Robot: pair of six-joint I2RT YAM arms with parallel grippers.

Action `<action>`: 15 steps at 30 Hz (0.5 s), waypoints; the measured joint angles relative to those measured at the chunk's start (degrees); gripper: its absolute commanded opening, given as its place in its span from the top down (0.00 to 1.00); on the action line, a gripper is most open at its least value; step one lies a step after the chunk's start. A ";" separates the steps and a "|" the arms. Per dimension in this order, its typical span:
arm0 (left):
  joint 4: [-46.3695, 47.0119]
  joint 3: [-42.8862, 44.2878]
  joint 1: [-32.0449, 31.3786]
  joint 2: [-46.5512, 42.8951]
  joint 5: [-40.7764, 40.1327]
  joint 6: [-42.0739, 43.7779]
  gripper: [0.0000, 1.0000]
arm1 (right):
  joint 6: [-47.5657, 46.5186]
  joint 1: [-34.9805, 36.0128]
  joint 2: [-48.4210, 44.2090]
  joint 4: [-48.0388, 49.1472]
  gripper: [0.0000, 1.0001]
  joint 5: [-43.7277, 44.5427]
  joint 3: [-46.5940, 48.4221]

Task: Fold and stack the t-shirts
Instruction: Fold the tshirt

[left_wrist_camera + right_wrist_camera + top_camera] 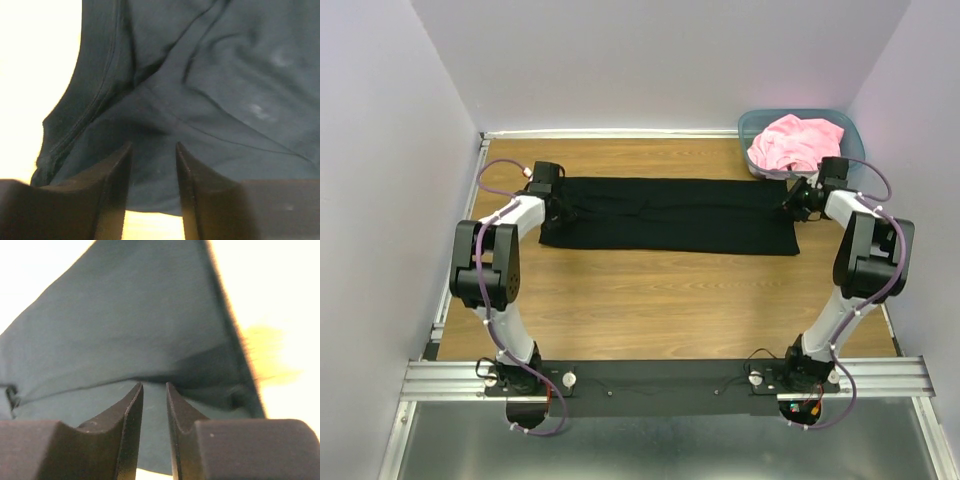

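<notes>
Black t-shirt (670,215) flat, left hand (152,147), right hand (154,386) at its ends

Black-and-white arms (485,265), purple cables (480,185), dark wedge jaws

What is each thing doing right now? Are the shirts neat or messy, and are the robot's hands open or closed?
Black shirt: spread out in a long flat strip on the table.
Pink shirt: crumpled, not folded.
Bin: holding the pink shirt.
Left gripper: jaws narrowly apart around the black shirt's left end; pinching unclear.
Right gripper: jaws narrowly apart at the black shirt's right end.
</notes>
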 measured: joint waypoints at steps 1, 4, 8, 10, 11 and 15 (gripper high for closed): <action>0.15 -0.24 0.00 0.98 0.11 -0.17 0.68 | 0.00 -0.37 0.81 0.00 0.69 0.07 0.33; 0.59 -0.28 0.26 3.26 0.22 -0.98 0.73 | -0.02 -1.92 3.82 0.02 0.74 0.52 1.22; 1.25 -0.39 1.51 3.48 0.70 -1.73 0.73 | 0.35 -4.17 6.19 0.07 0.75 0.79 1.62; 1.68 -0.68 2.23 3.37 1.07 -2.08 0.67 | 0.42 -4.68 6.19 0.07 0.75 1.18 1.86; 1.90 -1.11 2.56 3.10 1.03 -2.10 0.63 | 0.42 -4.76 6.19 0.07 0.75 1.25 1.86; 0.87 -3.08 3.34 0.57 1.05 -2.01 0.51 | 0.92 -4.76 3.85 0.00 0.68 1.42 0.96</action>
